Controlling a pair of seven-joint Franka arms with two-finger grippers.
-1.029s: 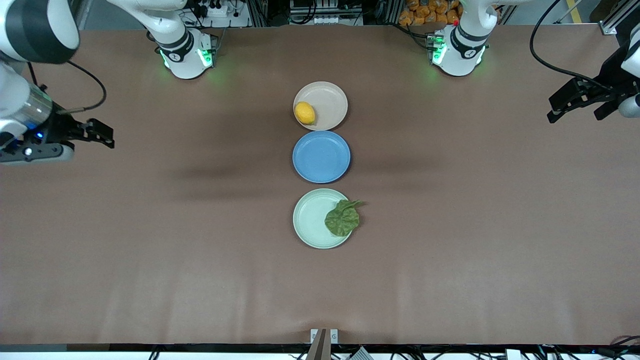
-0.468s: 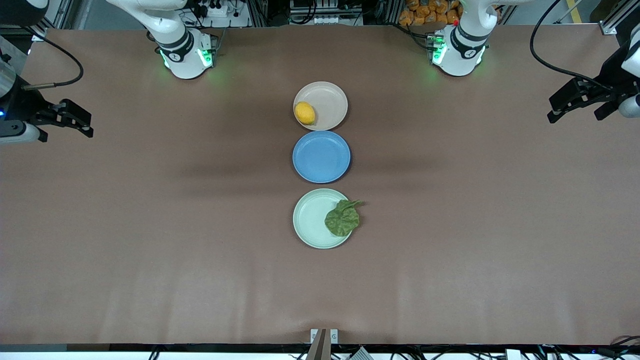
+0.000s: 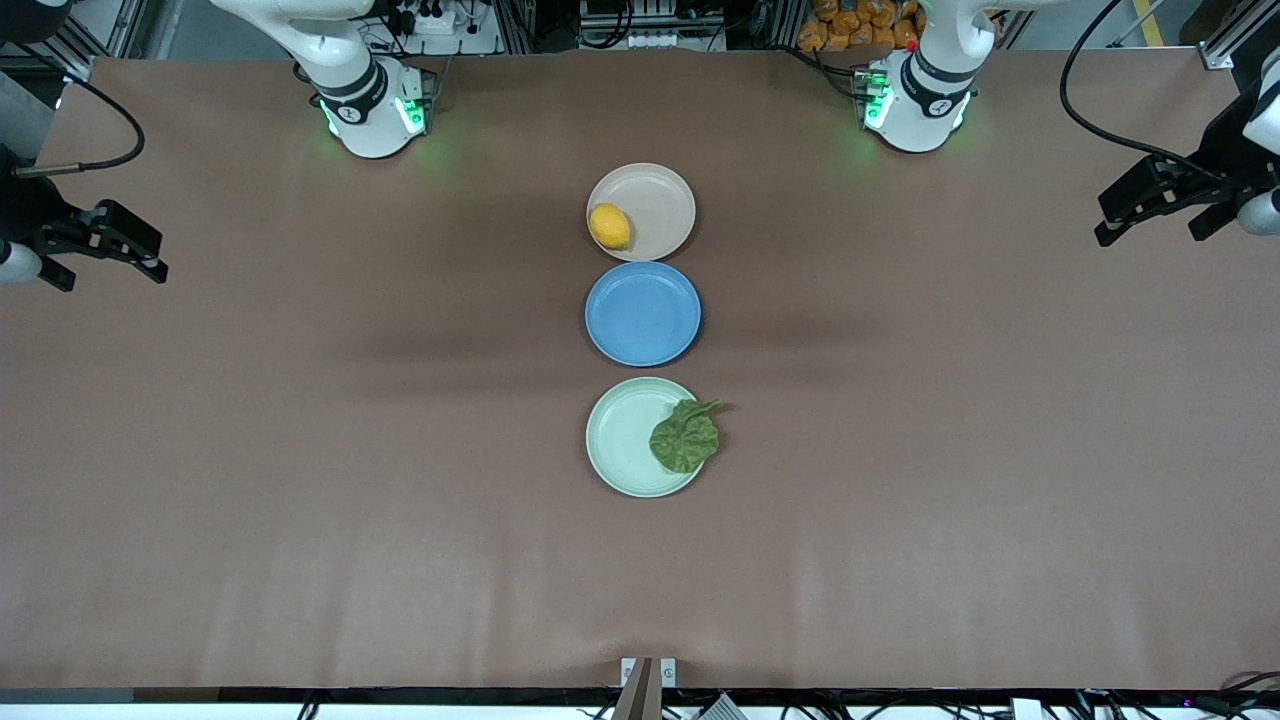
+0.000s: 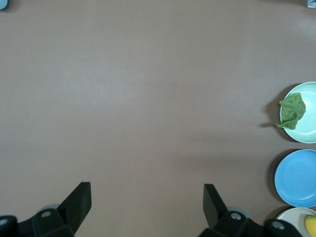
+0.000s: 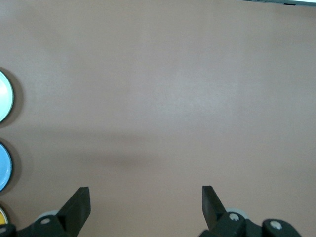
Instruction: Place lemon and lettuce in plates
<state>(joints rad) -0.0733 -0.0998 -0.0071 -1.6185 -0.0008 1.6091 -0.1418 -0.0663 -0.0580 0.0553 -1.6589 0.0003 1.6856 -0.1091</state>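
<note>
The yellow lemon (image 3: 609,226) lies in the pale beige plate (image 3: 662,203), the plate nearest the robots' bases. The crinkled green lettuce (image 3: 686,436) rests on the mint green plate (image 3: 620,436), its stem end hanging over the rim toward the left arm's end. My right gripper (image 3: 152,254) hangs open and empty over bare table at the right arm's end. At the other end my left gripper (image 3: 1103,219) waits open and empty. The left wrist view shows the lettuce (image 4: 292,110) on the mint plate (image 4: 309,133) and the lemon (image 4: 311,224) at the frame's edge.
A blue plate (image 3: 642,313) with nothing in it sits between the two other plates. Brown table (image 3: 300,450) stretches wide on both sides of the plate row. Black cables (image 3: 1100,120) trail over the table near the left arm.
The right arm has drawn back toward its end of the table and its gripper has swung farther from the plates. The left arm, the plates, the lemon and the lettuce have not moved.
</note>
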